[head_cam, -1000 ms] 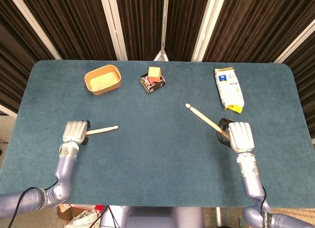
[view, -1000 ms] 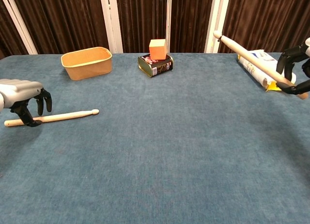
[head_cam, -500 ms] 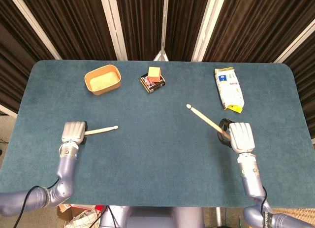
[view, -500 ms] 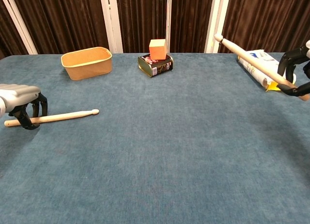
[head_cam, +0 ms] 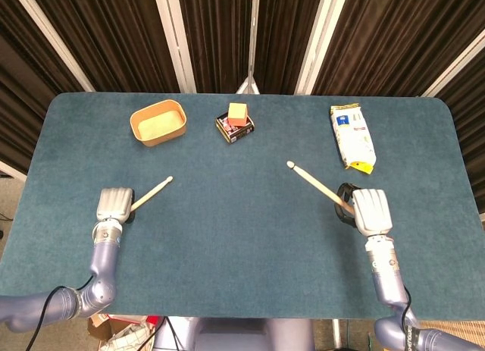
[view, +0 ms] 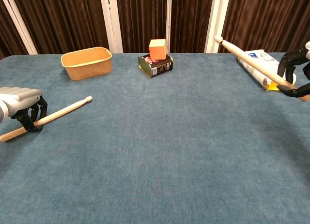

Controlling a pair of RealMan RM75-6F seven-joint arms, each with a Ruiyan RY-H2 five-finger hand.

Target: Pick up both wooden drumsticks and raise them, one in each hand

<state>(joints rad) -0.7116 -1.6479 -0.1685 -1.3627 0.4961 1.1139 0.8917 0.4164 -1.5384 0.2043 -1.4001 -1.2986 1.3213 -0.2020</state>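
My left hand [head_cam: 114, 205] [view: 19, 106] grips one wooden drumstick [head_cam: 153, 192] [view: 57, 112] near its butt end. That stick lies slanted on the table, tip toward the middle. At the right side my right hand [head_cam: 365, 210] [view: 296, 69] holds the other drumstick [head_cam: 317, 183] [view: 247, 57] by its butt. It is raised well above the table, its tip pointing up and toward the left.
On the blue table [head_cam: 242, 237], at the back, stand an orange tub [head_cam: 158, 123] [view: 86, 62] and a dark tin [head_cam: 234, 126] [view: 156, 65] with an orange cube [head_cam: 238, 112] [view: 158, 49] on top. A white snack bag [head_cam: 352, 136] [view: 259, 67] lies at the back right, just beyond my right hand.
My left hand has closed on its drumstick and turned it on the table, so the tip has swung toward the back. The right hand and its raised stick have barely moved.
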